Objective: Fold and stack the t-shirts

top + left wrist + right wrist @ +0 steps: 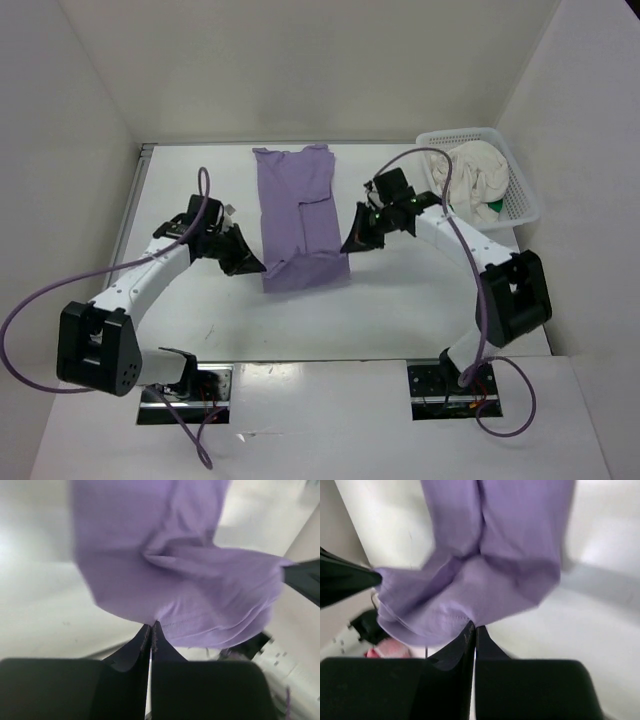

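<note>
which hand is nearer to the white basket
Right. The right hand pinches the purple shirt on the side toward the basket; the left hand pinches its far side.

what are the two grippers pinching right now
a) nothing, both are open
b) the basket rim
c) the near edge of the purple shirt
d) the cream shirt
c: the left gripper and right gripper are each shut on the near edge of the purple shirt, while the cream shirt lies in the basket.
</note>
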Action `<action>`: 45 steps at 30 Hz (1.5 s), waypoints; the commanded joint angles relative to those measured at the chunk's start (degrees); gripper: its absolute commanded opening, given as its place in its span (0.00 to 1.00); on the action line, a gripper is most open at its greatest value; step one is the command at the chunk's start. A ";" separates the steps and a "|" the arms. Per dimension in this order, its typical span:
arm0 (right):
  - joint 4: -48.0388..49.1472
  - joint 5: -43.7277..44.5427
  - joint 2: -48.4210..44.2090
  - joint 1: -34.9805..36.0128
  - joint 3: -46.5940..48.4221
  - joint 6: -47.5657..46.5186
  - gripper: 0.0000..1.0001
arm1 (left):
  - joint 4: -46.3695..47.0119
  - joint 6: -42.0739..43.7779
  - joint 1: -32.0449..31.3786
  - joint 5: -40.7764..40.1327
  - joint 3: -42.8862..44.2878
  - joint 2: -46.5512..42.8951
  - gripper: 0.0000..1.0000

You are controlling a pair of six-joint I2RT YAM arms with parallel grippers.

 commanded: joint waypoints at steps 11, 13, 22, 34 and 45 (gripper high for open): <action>-0.11 3.22 29.99 -8.70 33.31 -10.61 0.00 | 16.16 -0.29 7.60 -7.56 20.85 23.46 0.02; -0.11 3.22 32.39 -8.70 36.21 -10.61 0.00 | 16.87 -0.29 7.60 -7.56 22.98 27.94 0.02; -0.46 1.47 45.65 -10.02 50.02 -9.81 0.00 | 16.87 1.56 8.13 -11.15 34.58 42.98 0.05; -2.22 4.27 43.76 -10.02 53.38 -8.06 0.39 | 23.72 -1.25 10.32 -12.74 32.48 37.29 0.50; 8.41 4.19 27.04 -6.86 21.47 -5.95 0.21 | 27.07 -1.16 0.06 -12.13 15.18 24.79 0.38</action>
